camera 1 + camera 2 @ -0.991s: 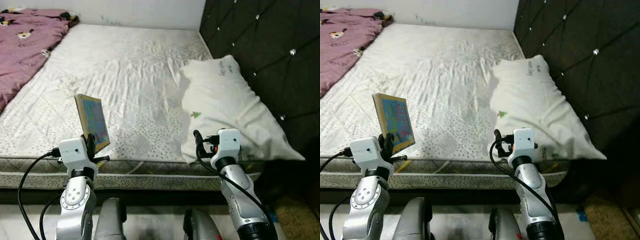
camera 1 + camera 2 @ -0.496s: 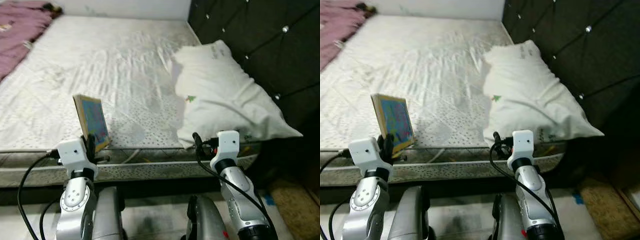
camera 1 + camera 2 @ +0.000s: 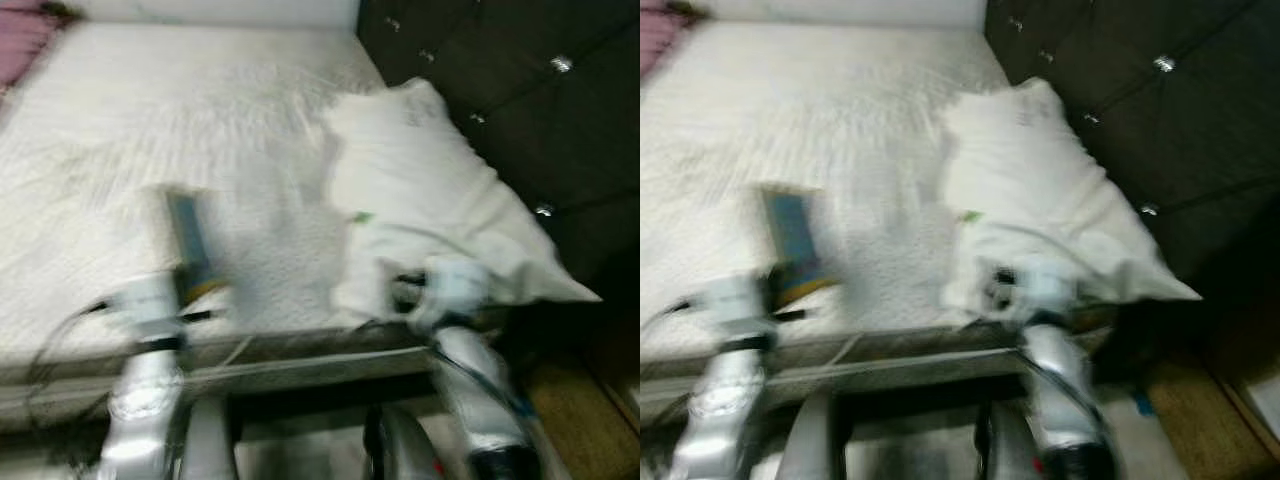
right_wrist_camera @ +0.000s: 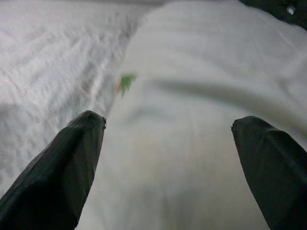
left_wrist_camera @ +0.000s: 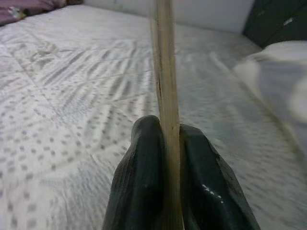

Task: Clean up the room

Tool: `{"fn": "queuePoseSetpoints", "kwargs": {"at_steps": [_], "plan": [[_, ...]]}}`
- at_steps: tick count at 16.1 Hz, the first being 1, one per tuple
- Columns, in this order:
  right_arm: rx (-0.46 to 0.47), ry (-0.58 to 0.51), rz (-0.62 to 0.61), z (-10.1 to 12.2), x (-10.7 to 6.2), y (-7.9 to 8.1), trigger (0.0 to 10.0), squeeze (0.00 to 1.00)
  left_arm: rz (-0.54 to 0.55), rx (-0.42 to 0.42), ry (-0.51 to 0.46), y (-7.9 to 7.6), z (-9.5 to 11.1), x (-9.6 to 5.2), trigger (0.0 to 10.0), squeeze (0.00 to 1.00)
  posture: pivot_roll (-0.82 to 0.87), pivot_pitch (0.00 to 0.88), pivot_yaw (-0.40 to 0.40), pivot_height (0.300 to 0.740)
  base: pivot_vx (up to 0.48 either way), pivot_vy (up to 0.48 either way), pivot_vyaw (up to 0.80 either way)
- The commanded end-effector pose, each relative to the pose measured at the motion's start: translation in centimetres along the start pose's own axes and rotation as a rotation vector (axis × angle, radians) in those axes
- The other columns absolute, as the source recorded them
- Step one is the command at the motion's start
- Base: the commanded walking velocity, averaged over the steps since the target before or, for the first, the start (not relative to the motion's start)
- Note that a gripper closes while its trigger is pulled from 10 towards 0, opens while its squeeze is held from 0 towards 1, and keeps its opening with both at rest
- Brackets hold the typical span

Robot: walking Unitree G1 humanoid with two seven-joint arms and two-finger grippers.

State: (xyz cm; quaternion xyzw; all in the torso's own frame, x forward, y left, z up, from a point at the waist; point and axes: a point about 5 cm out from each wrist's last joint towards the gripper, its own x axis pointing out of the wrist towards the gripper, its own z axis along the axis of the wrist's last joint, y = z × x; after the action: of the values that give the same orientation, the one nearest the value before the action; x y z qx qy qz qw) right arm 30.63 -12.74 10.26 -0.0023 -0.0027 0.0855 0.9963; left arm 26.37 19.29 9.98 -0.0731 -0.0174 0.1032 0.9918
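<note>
Two grippers are raised at the bed [image 3: 120, 130] edge: a thin book [image 3: 186, 243] is clamped upright between the left gripper [image 5: 163, 139] fingers (probably for carrying off), while the right gripper [image 4: 168, 129] is spread wide toward the white pillow [image 3: 430, 200].

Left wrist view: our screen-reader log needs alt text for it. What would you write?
The left gripper is shut on the edge of a thin book, held upright and seen edge-on. Behind it lie a white dotted mattress and, to one side, a white pillow.
</note>
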Motion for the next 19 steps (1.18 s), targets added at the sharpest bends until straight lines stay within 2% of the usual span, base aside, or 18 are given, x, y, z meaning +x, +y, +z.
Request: {"fn": "queuePoseSetpoints", "kwargs": {"at_steps": [1,3,7,9,10,11,12,13,15,19], "plan": [[-0.017,0.034,-0.07,-0.7,-0.8,-2.3,10.0,0.0,-0.083,-0.037,0.017,-2.5,0.1,0.3,10.0,0.0,0.02,0.103,-0.042,0.527,0.0,0.0,0.0],[-0.017,0.035,-0.071,-0.6,-0.8,-2.3,10.0,0.0,-0.105,-0.109,0.072,-3.0,-0.3,0.4,10.0,0.0,0.02,0.106,-0.043,0.527,0.0,0.0,0.0],[-0.018,0.038,-0.073,-0.6,-0.7,-2.3,10.0,0.0,-0.19,-0.172,0.153,-4.8,-0.7,0.9,10.0,0.0,0.02,0.112,-0.048,0.527,0.0,0.0,0.0],[-0.019,0.038,-0.076,-0.6,-0.8,-2.4,10.0,0.0,-0.237,-0.29,0.241,-6.1,-1.0,0.8,10.0,0.0,0.02,0.112,-0.048,0.527,0.0,0.0,0.0],[-0.019,0.038,-0.077,-0.6,-0.8,-2.4,10.0,0.0,-0.251,-0.313,0.262,-6.4,-1.0,0.8,10.0,0.0,0.01,0.114,-0.05,0.527,0.0,0.0,0.0],[-0.021,0.039,-0.078,-0.6,-0.8,-2.4,10.0,0.0,-0.316,-0.38,0.314,-7.4,-1.0,0.7,10.0,0.0,0.01,0.114,-0.051,0.527,0.0,0.0,0.0],[-0.024,0.039,-0.077,-0.6,-0.8,-2.5,10.0,0.0,-0.332,-0.45,0.356,-7.8,-1.1,0.7,10.0,0.0,0.01,0.115,-0.052,0.527,0.0,0.0,0.0],[-0.029,0.038,-0.079,-0.5,-0.9,-2.6,10.0,0.0,-0.366,-0.521,0.449,-8.4,-1.6,0.6,10.0,0.0,0.0,0.116,-0.05,0.527,0.0,0.0,0.0],[-0.036,0.031,-0.093,-0.3,-1.0,-2.9,10.0,0.0,-0.437,-0.574,0.494,-9.1,-1.4,0.2,10.0,0.0,-0.01,0.12,-0.052,0.527,0.0,0.0,0.0],[-0.096,-0.014,-0.116,1.1,-1.0,-4.3,10.0,0.0,-0.481,-0.663,0.585,-9.9,-1.3,-0.4,10.0,0.0,-0.01,0.125,-0.06,0.527,0.0,0.0,0.0]]}}
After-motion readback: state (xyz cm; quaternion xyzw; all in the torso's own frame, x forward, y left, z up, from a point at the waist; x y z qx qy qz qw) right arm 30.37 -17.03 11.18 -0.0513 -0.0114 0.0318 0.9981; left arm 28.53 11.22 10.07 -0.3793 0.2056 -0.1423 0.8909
